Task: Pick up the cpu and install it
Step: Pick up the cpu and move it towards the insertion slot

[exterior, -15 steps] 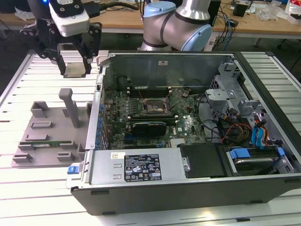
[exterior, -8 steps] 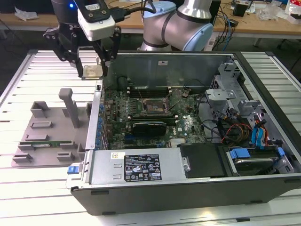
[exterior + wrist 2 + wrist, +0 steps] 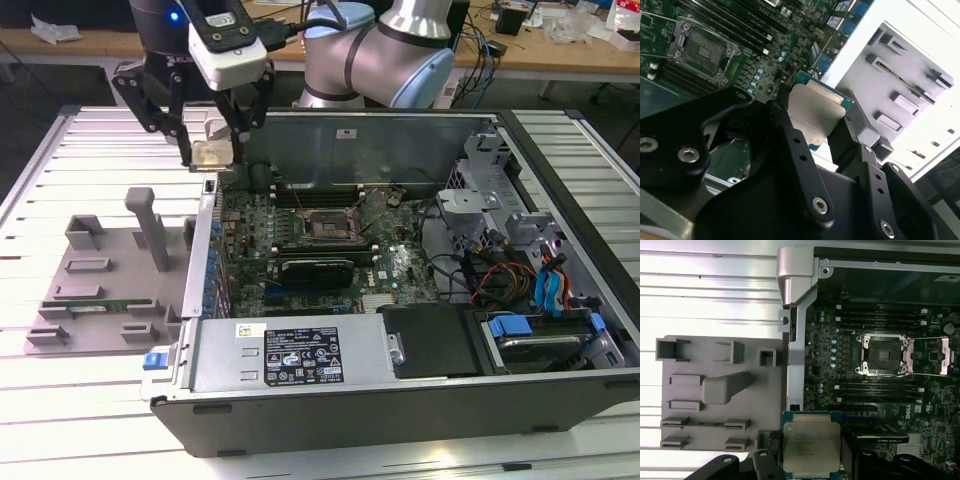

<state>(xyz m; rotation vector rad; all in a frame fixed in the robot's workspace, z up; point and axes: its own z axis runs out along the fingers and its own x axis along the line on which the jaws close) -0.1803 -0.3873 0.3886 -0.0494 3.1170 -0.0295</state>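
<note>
Pincer (image 3: 811, 456) tight on opposite edges of cpu (image 3: 811, 446)

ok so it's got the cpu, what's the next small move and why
Probably carry it toward the exterior view's right, kept high. The gripper holds the cpu over the case's side wall, while the open socket sits further in on the motherboard.

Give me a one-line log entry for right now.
pincer: shut on cpu | cpu: held above case wall, not at socket | socket: empty
</note>
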